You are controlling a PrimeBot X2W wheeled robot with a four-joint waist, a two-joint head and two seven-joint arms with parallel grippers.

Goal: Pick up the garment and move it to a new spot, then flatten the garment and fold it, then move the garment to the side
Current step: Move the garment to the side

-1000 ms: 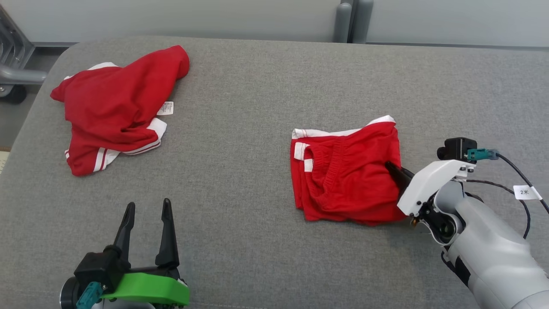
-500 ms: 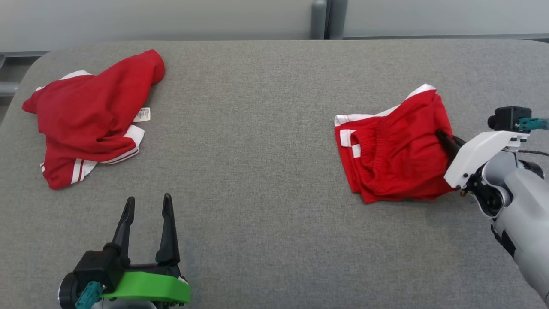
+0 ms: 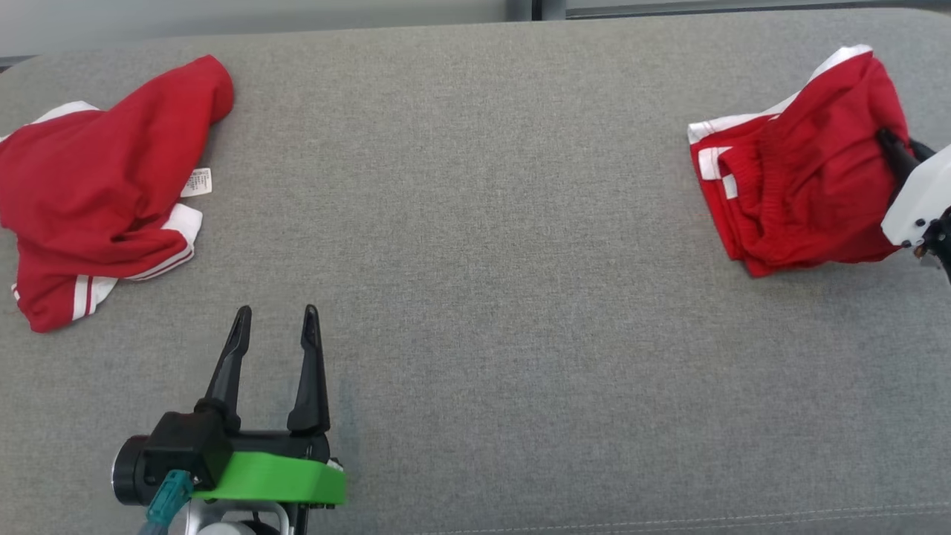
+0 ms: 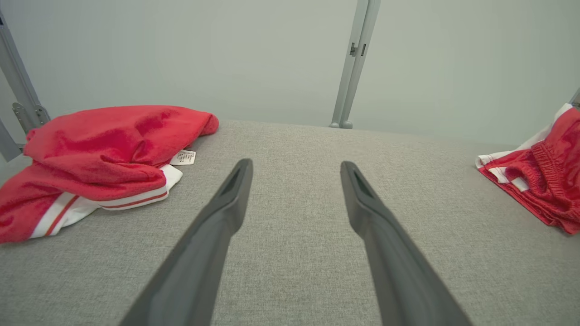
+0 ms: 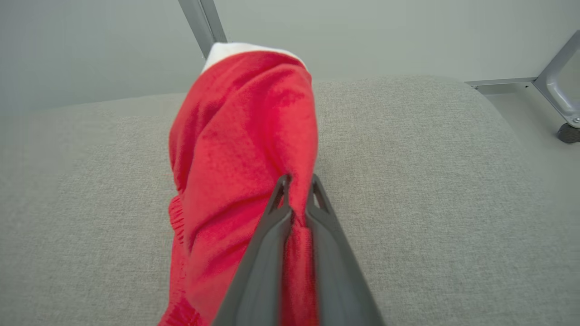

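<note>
Underneath everything, a grey fabric pad (image 3: 475, 245), wide, with rounded corners. Behind the pad's far edge, a pale wall (image 4: 181, 54) and a grey metal post (image 4: 353, 63).

At the pad's left end, a crumpled red garment (image 3: 96, 178), heaped loosely, with white-and-red striped cuffs toward the pad's near side.

At the pad's far right end, the folded red garment (image 3: 802, 186): a thick bundle of several layers. Gathered elastic waistband on top, white bands along the side facing the pad's middle and along the far side. Cannot tell whether lifted clear of the pad or dragging on it.

On that bundle's right-hand edge, the right gripper (image 3: 888, 141), clenched onto the cloth. Seen from the right wrist: two dark fingers (image 5: 267, 253) almost together, a fold of red squeezed between them, the rest bunched up ahead with a white rim at the top. Also there, off the pad's right corner, a metal frame leg (image 5: 555, 77).

Seen from the head: waistband and stacked layers sloping up toward the right gripper. Seen from the left wrist: both garments at once, at opposite ends of the pad.

Near the pad's front edge, left of the middle, the left gripper (image 3: 276, 312) on a green mount (image 3: 267, 479). Jaws released wide, bare pad between them, well apart from both garments.

Smallest, a white label (image 3: 197, 182) poking out of the crumpled heap toward the pad's middle.
</note>
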